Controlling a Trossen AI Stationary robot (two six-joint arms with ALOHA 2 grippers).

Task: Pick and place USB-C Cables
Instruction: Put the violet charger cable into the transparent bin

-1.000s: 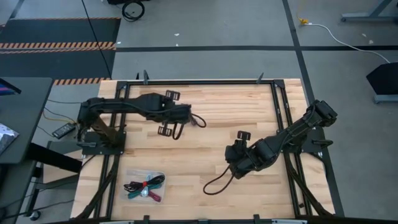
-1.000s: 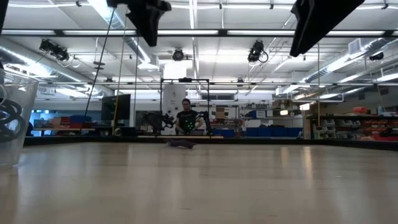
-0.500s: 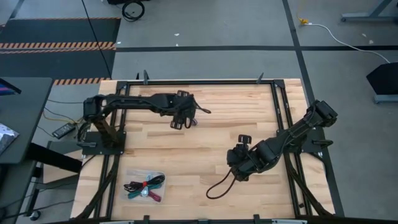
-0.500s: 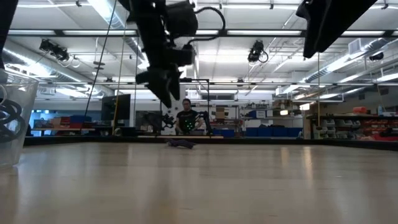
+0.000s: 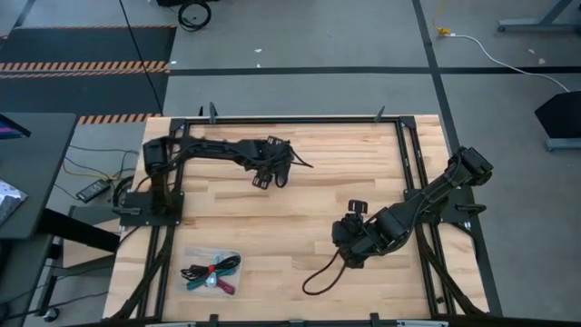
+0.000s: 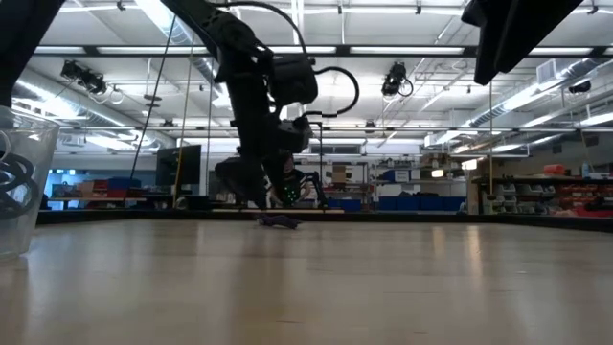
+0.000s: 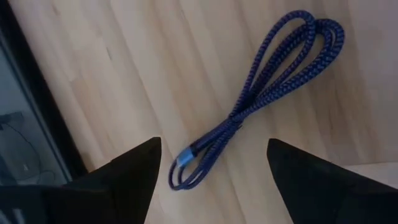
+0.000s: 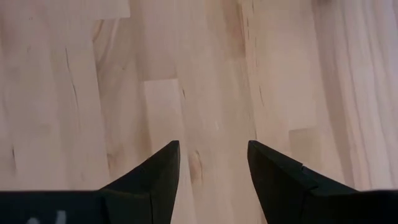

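Hovering over the far-left counter (image 5: pixel 309 209), the left gripper (image 7: pixel 211 165) spreads its fingers above the purple cable (image 7: pixel 261 93) lying flat; right gripper (image 8: pixel 211 165), fingers apart, waits near right.

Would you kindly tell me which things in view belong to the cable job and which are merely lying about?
Belonging to the job:
- purple cable, lying on the table under the open left gripper
- bundle of cables in the clear bin near the table's front left
- open right gripper, over bare wood

Lying about:
- white cable on the floor
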